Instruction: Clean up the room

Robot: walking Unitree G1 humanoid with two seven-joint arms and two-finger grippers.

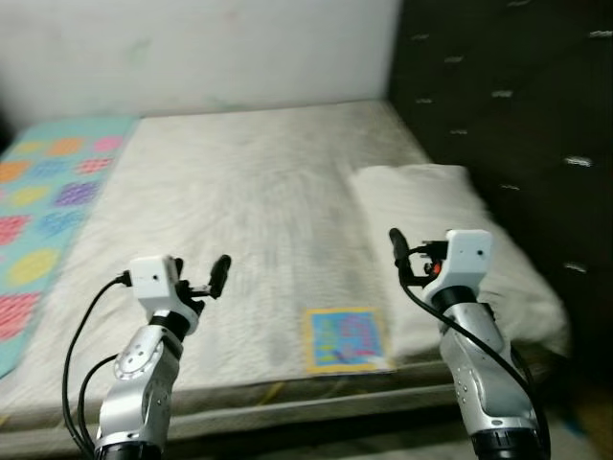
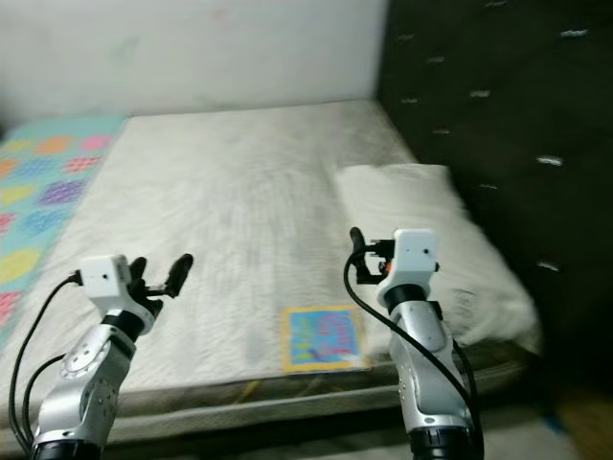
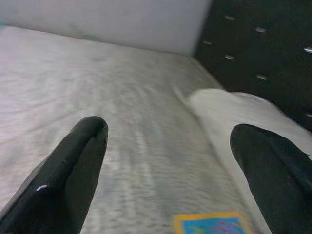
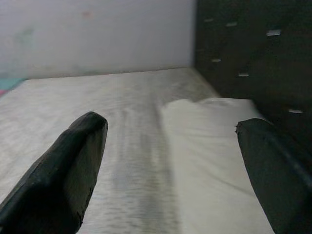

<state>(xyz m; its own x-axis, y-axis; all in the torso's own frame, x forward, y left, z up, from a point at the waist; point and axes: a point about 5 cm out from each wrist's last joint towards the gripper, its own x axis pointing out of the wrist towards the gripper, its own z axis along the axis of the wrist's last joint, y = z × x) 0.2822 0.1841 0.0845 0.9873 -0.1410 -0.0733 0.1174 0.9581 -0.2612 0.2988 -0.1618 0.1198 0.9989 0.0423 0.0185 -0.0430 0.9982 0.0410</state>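
Bed [image 1: 239, 201]: bare off-white mattress, reaching from the near edge to the pale wall [image 1: 192, 48] behind; dark tufted headboard [image 1: 508, 115] along its right side.
Pillow [image 1: 431, 220]: white, lying flat on the mattress, against the headboard, on the right.
Blanket [image 1: 43, 211]: turquoise with coloured round patches, spread along the left part of the bed.
Label [image 1: 345, 338]: square, yellow-bordered, blue and pink print, on the mattress near the front edge, between the two arms.
Left hand [image 1: 211, 278]: raised above the near left part of the mattress; fingers [image 3: 73, 165] spread wide apart in the left wrist view; holding nothing.
Right hand [image 1: 407, 254]: raised above the near right part of the mattress, beside the near end of the pillow; fingers [image 4: 63, 170] spread wide apart in the right wrist view, pillow showing between them; holding nothing.
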